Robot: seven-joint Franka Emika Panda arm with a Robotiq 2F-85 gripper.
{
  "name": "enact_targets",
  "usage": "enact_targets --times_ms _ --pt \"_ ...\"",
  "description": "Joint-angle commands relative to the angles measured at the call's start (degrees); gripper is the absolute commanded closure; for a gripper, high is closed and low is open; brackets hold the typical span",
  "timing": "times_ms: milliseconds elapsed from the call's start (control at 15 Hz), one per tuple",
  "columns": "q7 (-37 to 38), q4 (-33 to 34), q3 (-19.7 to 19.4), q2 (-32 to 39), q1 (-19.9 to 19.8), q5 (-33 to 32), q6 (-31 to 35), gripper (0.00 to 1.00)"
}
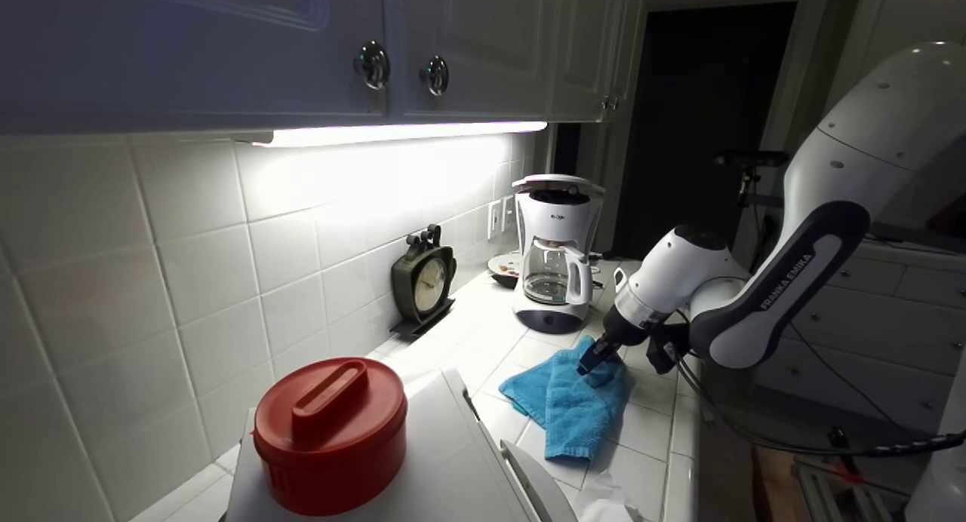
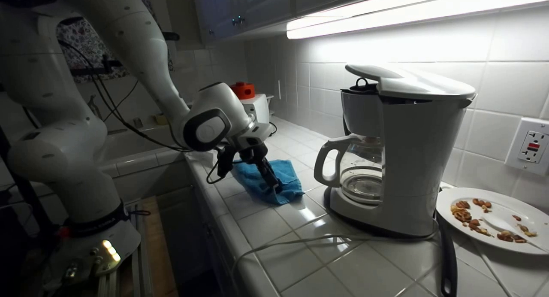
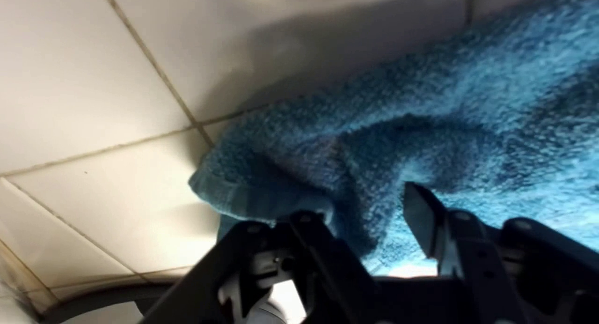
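Note:
A crumpled blue towel point(image 1: 570, 412) lies on the white tiled counter; it also shows in an exterior view point(image 2: 289, 174) and fills the right of the wrist view point(image 3: 468, 150). My gripper point(image 1: 587, 367) points down at an angle onto the towel, as an exterior view point(image 2: 276, 187) also shows. In the wrist view the two fingers point(image 3: 360, 202) stand apart, with towel folds below and between them. The left fingertip is close against a fold of the towel's edge, and its contact is partly hidden. The fingers are not closed on the cloth.
A white coffee maker point(image 2: 411, 168) with a glass carafe point(image 2: 364, 183) stands close by. Its cord point(image 2: 300, 242) crosses the counter. A plate point(image 2: 502, 202) of nuts sits beyond. A white appliance point(image 1: 445, 431) bears a red container point(image 1: 332, 439). A dark green clock-like scale point(image 1: 426, 284) leans near the wall.

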Motion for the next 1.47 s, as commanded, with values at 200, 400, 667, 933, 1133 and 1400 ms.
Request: enact_targets --times_ms 200,400,667,933,1133,1400 --pt "-0.97 -1.77 0.66 -5.37 2.11 1.83 -1.8 0.85" --pt "-1.44 -2.41 0.07 -7.3 3.96 2.6 -3.56 0.69" --pt "-1.81 -1.08 -1.4 -6.96 7.65 4.03 -6.72 0.42" --pt "-3.01 -1.53 -2.88 -8.29 10.92 6.98 -8.83 0.75" --pt "-2.7 -1.82 -3.35 -10.65 11.67 6.87 -10.65 0.96" --pt "-2.53 -1.77 -4.07 -14.8 13.32 6.91 -13.22 0.96"
